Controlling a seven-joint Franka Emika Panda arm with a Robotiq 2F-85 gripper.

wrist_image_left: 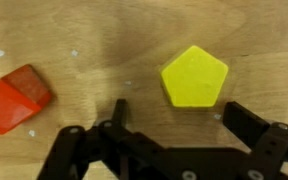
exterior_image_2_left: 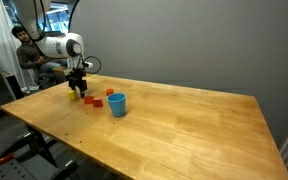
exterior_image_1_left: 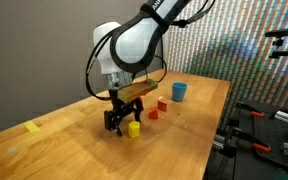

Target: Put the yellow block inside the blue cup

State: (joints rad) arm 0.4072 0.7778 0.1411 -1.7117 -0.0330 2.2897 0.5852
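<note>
Hanging open and empty near the yellow block (wrist_image_left: 195,77), the gripper (wrist_image_left: 174,110) overlooks a wooden table (exterior_image_1_left: 184,130).

Exterior view, close: above a corner of the table (exterior_image_1_left: 199,140), facing the arm (exterior_image_1_left: 134,40) with a patterned wall (exterior_image_1_left: 244,40) behind. Exterior view, distant: beside the table's long side, facing across it, arm (exterior_image_2_left: 59,47) small at upper left; both exterior views share table top, arm and blue cup (exterior_image_1_left: 179,91). Wrist view: straight down, very near the wood, gripper (wrist_image_left: 174,108) at the lower edge, yellow block (wrist_image_left: 194,76) (exterior_image_1_left: 134,128) shared with an exterior view.
</note>
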